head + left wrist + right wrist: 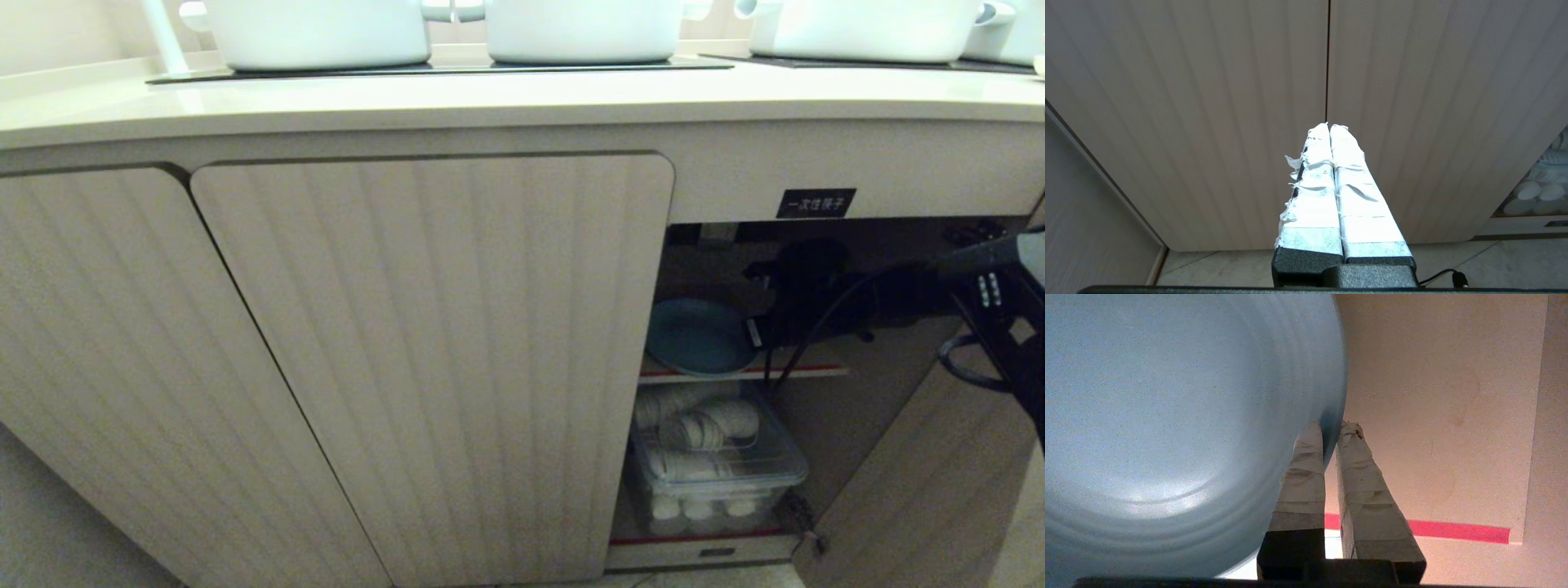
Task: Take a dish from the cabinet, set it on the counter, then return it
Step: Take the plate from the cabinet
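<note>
Where taped fingers [1306, 457] pinch: dish [1167, 416] rim, clamped between.

We see the counter [490, 98] bright under light from above, with pale glare on it. The open inside of the cabinet [816, 269] is dim and shadowed, with blurred dark shapes. The taped fingers [1331, 196] shine overexposed white. In the right wrist view the dish [1167, 416] looks grainy and soft.

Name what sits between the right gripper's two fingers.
The rim of the light-blue dish: the right gripper pinches it, shown in the right wrist view.
</note>
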